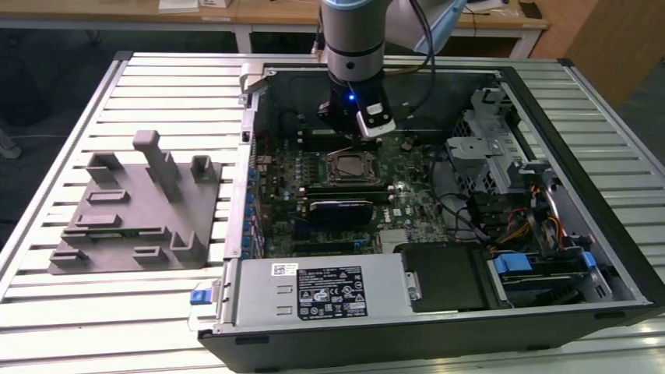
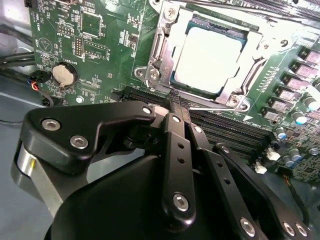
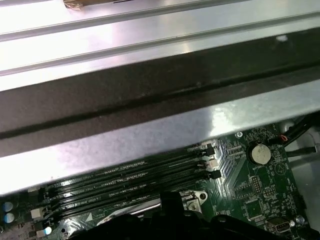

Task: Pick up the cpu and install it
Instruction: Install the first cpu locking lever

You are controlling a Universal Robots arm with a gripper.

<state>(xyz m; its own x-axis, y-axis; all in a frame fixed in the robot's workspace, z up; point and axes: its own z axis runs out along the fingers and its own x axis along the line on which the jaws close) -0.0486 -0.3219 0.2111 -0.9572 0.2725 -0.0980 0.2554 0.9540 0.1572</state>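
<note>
Silver-grey cpu (image 2: 210, 59) seated in motherboard (image 2: 100, 45) socket, mid-board; gripper (image 2: 175, 102) above memory slots (image 3: 125, 177) beside it, jaws closed together, holding nothing.

Pale silver-grey cpu (image 2: 209, 59) on green motherboard (image 2: 100, 45); black claw (image 2: 176, 107).

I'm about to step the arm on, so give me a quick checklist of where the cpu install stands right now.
1. The cpu sits in the socket: ok, pale top lies flat inside the metal frame.
2. Hand free of the chip: ok, tips meet with nothing between.
3. Hand over the motherboard inside the case: ok.
4. Socket frame latched: cannot tell.
5. Memory slots near the tips are bare: ok.
</note>
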